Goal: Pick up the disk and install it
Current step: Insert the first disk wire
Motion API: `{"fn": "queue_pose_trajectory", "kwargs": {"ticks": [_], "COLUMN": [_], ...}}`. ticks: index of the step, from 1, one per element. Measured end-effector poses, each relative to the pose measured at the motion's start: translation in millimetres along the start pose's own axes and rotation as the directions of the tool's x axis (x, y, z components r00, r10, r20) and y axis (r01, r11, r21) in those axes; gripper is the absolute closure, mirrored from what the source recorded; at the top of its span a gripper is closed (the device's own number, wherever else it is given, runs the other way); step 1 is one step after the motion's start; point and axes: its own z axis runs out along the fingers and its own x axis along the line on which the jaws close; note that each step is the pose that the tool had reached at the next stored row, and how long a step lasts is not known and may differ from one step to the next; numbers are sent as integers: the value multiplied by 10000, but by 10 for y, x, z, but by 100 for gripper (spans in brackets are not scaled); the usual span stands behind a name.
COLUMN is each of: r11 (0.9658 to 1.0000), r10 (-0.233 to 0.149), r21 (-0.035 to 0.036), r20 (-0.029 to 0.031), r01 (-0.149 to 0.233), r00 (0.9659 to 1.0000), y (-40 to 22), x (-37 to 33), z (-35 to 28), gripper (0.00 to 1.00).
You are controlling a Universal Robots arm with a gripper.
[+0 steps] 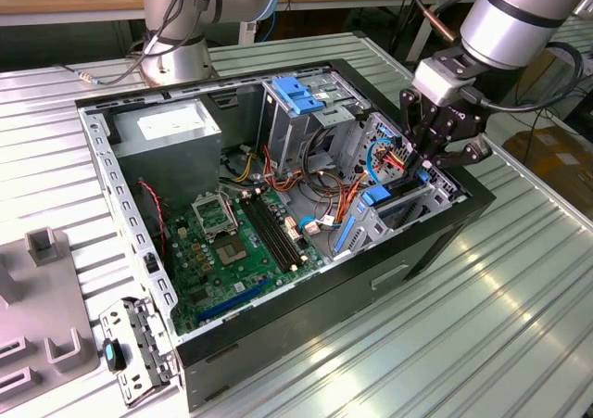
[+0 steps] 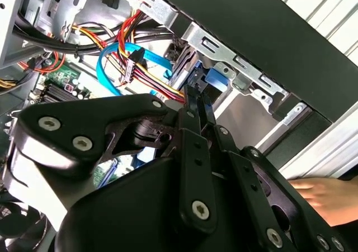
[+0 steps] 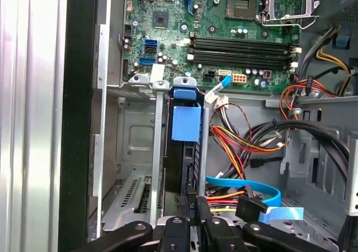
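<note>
Two fingers, and where are they?

On the gripper, low over the front corner of the computer case, at the exterior view's right. In both wrist views the fingers lie drawn together with no gap showing between them.

Pinching anything?

Closed is all I can say. Their tips sit at the near end of the disk; whether they press it or nip its edge, I cannot tell.

And the disk itself?

It stands on edge in a metal slot at the front of the case, a blue tab on its far end (the first wrist view shows this best).

What lies just beside it?

A flat blue cable curls next to the slot, with a bundle of red, yellow and black wires beside it.

Further out?

The green motherboard covers part of the case floor. Beyond it stands a drive cage with a blue top, and a grey power box sits in the far corner.

Outside the case?

A ribbed metal table bears it all. A loose metal bracket lies near the case's near corner, a grey plastic block just past that. A person's hand shows in the second wrist view, outside the case wall.
</note>
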Motion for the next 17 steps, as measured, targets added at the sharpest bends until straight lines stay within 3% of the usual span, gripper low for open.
{"fn": "queue_pose_trajectory", "kwargs": {"ticks": [17], "r11": [10000], "r10": [94], "r21": [-9], "r20": [-1], "r01": [-94], "r00": [10000], "y": [5], "x": [13], "z": [42], "gripper": [83]}}
